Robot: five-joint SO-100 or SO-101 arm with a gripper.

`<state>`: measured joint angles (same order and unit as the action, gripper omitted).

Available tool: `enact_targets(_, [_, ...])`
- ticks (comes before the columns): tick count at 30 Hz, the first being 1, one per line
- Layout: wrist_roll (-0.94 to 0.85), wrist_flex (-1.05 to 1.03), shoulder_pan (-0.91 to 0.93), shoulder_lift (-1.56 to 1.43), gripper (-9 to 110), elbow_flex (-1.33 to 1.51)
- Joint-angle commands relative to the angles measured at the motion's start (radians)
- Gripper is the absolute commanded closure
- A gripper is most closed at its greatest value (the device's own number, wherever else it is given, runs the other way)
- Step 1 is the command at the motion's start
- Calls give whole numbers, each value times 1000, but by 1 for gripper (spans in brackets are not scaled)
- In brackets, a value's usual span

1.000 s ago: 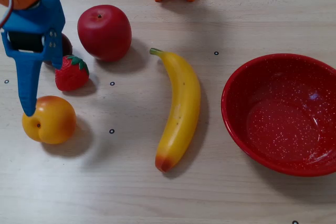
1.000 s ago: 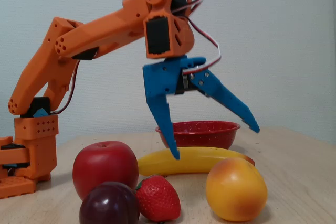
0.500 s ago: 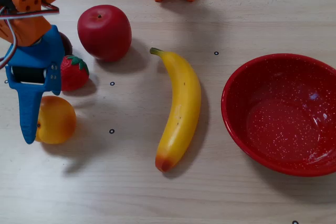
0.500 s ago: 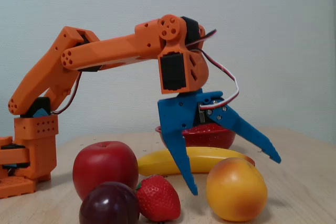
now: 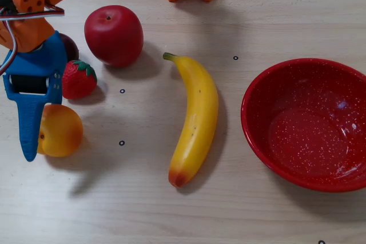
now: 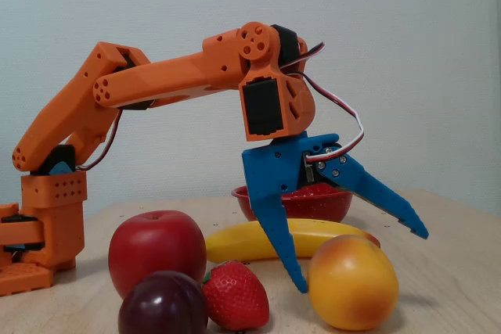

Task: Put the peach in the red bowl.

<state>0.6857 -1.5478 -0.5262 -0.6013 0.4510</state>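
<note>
Gripper (image 6: 356, 260) wide open, straddling peach (image 6: 351, 281) at table's left edge in overhead view; not yet gripped. Bowl (image 5: 309, 124) far right, empty. Risk: round peach may squirt out on closing, or bump strawberry (image 5: 78, 79) just beside it.

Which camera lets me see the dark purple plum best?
The fixed view shows it best: the round, dark purple plum sits almost whole at the front, below the big red apple and beside the red strawberry. In the overhead view only a dark sliver of the plum peeks out; the arm hides the rest.
</note>
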Motion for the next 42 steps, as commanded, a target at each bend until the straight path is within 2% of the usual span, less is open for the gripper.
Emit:
enact_targets(1, [31,20,2,-58,45,-32])
enact_targets(42, [43,84,18,-6,45,29])
